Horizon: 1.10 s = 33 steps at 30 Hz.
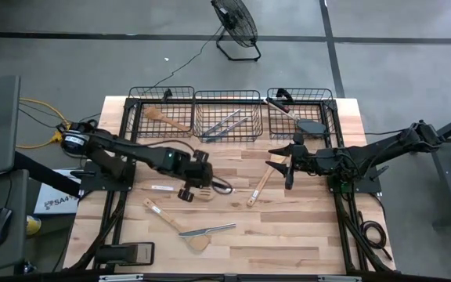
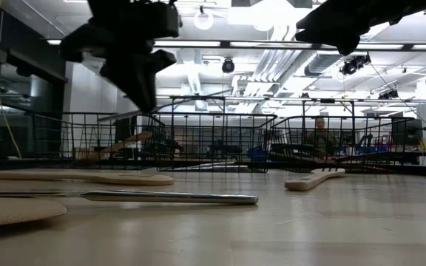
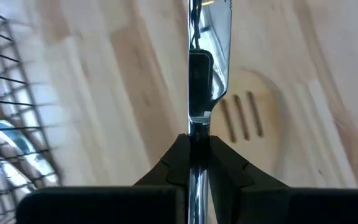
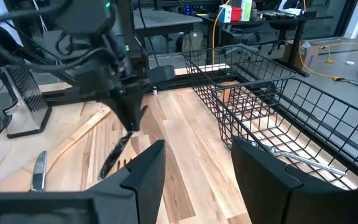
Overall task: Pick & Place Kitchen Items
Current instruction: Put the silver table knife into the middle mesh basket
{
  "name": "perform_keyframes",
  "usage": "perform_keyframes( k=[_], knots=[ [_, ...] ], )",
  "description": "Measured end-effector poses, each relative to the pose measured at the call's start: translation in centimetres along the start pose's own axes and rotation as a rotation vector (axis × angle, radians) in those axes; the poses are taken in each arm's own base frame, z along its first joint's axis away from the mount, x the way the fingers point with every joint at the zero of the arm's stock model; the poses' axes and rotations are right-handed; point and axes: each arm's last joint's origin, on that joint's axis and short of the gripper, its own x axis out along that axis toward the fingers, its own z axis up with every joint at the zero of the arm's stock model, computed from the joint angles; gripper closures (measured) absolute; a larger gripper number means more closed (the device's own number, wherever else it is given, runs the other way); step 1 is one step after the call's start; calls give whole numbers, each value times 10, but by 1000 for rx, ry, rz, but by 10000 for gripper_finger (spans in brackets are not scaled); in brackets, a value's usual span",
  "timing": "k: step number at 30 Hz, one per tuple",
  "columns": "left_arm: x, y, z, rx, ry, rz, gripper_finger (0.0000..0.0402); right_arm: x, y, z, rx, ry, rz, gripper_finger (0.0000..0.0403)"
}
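Table of pale wood carried three black wire baskets along its far edge. The left basket held a wooden spatula, the middle basket metal knives, and the right basket a black turner with a partly red handle; judged as items already sorted.

Left arm reached from the left edge toward table centre, wrist bent down. Left gripper had its fingers pinched tight on a silver knife, held blade-forward and off the surface above a slotted wooden spatula. In the low view this gripper hung clear of the table, so the knife was judged lifted for carrying to a basket.

Loose items on the near table: a wooden spoon, another knife lying across a wooden head, and a wooden spatula right of centre.

Right arm extended in from the right edge, roughly level, forearm low. Right gripper hovered near the right basket's front edge, over a wooden spatula's head; its fingers stood well apart and held nothing. Judged waiting.
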Motion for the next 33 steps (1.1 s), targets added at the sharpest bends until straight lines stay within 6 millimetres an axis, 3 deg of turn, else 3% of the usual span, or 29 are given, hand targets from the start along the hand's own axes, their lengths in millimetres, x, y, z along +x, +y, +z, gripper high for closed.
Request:
perform_keyframes(
  k=[10, 20, 33],
  knots=[
    [-17, 49, 10, -47, -50, 119, 377, 0, 0, 0, -1, 0, 0, 227],
    [-42, 103, 18, -210, -173, 252, 377, 0, 0, 0, 1, 1, 0, 227],
    [-45, 153, -3, -374, -210, 388, 377, 0, 0, 0, 3, 0, -3, 227]
  ],
)
